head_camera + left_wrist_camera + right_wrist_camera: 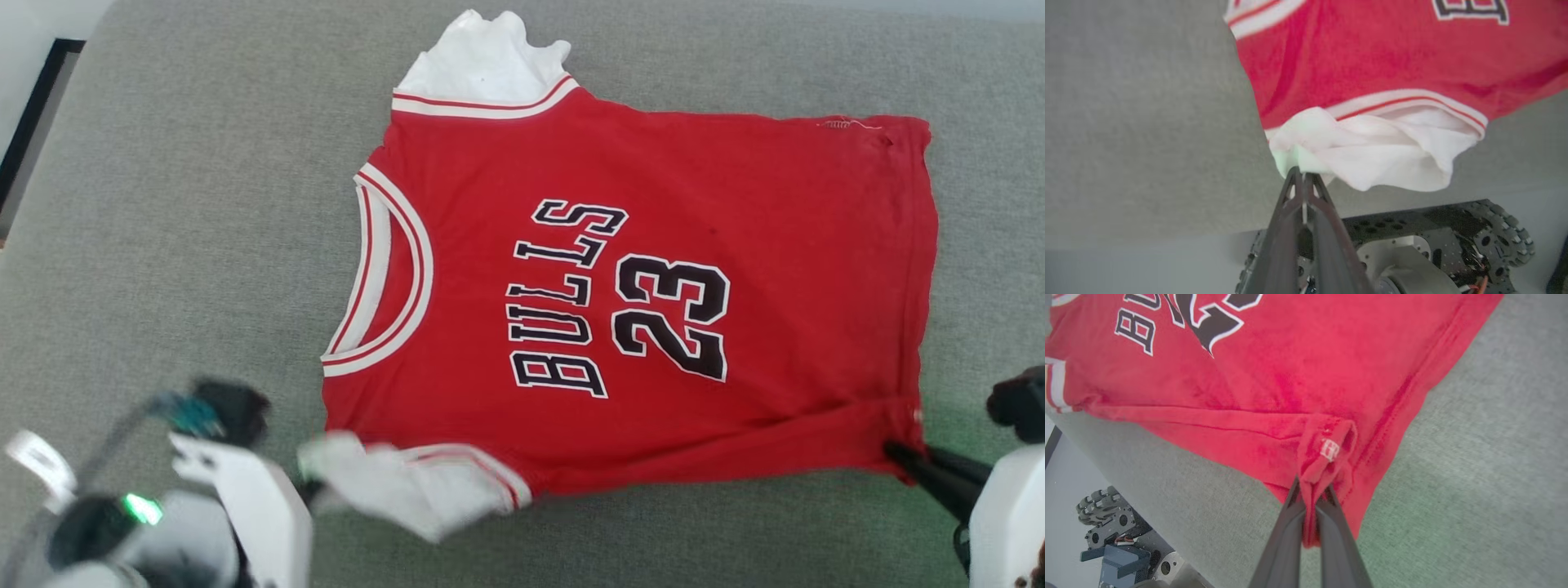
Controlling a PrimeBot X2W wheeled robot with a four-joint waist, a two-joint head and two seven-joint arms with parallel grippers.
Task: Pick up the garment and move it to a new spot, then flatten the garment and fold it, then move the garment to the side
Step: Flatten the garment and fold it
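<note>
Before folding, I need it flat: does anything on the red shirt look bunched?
Yes. The bright red soft T-shirt isn't flat: its near white sleeve is crumpled in the left gripper, the near hem corner is pinched into a ridge by the right gripper, and the far white sleeve is rumpled.

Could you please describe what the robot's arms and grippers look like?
The left gripper and right gripper each have two long, dark grey fingers tapering to thin tips. The left forearm and right forearm are pale white shells; the left carries a green light, a teal connector and a thin cable.
</note>
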